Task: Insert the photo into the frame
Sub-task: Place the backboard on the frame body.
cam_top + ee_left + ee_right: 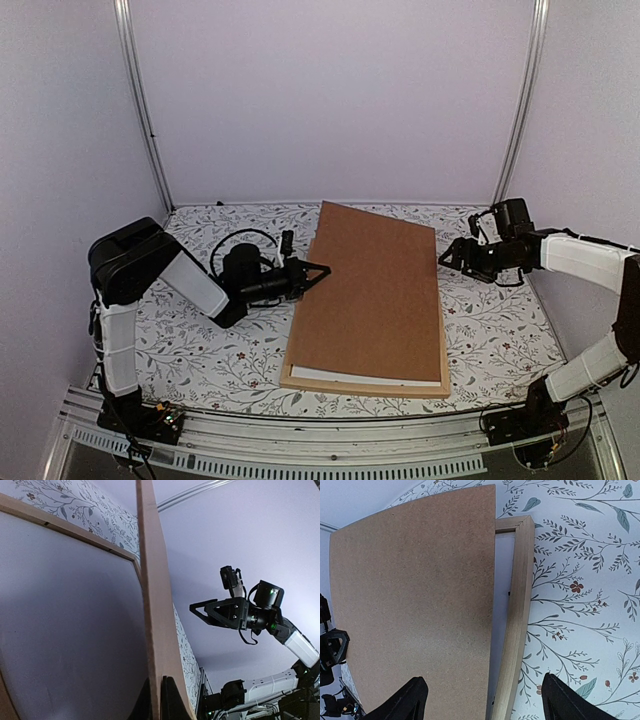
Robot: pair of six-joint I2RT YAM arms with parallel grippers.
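With the left gripper [320, 270] clenched, pinches the board [375, 290] by its raised edge; just below, frame [360, 389] with photo [65, 630] inside (white back up, probably). Leaves the right gripper [450, 256] spread, touching nothing. Risks slipping off that thin edge, dropping the board, shifting the photo.

Two arms in one livery: glossy white shells over the long links, matte black housings at every joint. The left arm [190, 282] carries a looping black cable [238, 238] behind its wrist. Small green lights [271, 591] glow on the right arm [585, 258], whose black fingers [220, 611] are angular, open-framed triangles; thin wires [558, 436] trail at its base.
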